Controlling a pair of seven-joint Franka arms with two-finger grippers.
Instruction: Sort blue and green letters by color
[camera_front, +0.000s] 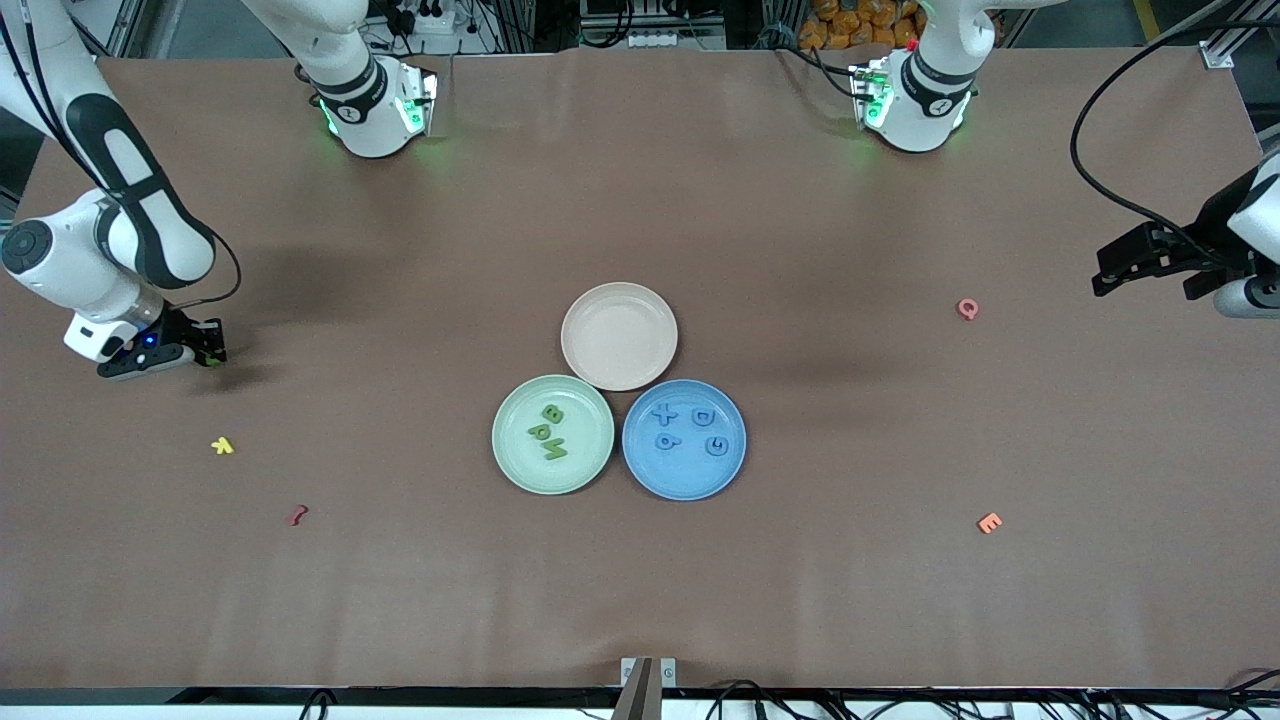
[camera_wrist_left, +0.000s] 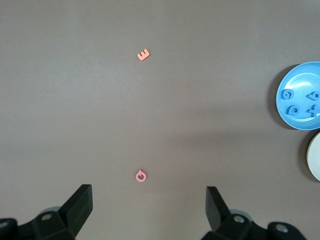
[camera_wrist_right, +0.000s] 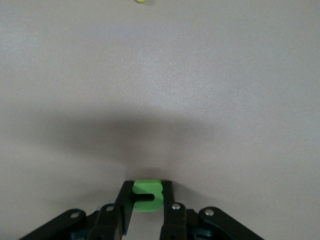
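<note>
Right claw (camera_wrist_right: 146, 210) low at right arm's end of tabletop (camera_front: 640, 600), pinching small bright-green flat foam letter (camera_wrist_right: 147, 195) by edges; featherlight, squashy, likely twists. Left claw (camera_wrist_left: 150, 207) spread, waiting above pink foam letter (camera_wrist_left: 141, 176).

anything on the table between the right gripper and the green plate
In the front view only bare tablecloth lies between the right gripper, shut on a green letter, and the green plate. The yellow letter sits nearer the camera, off that line.

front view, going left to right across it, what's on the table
right end effector shut on a green letter → yellow letter → dark red letter → green plate → blue plate → pink letter → orange letter → left end effector
</note>
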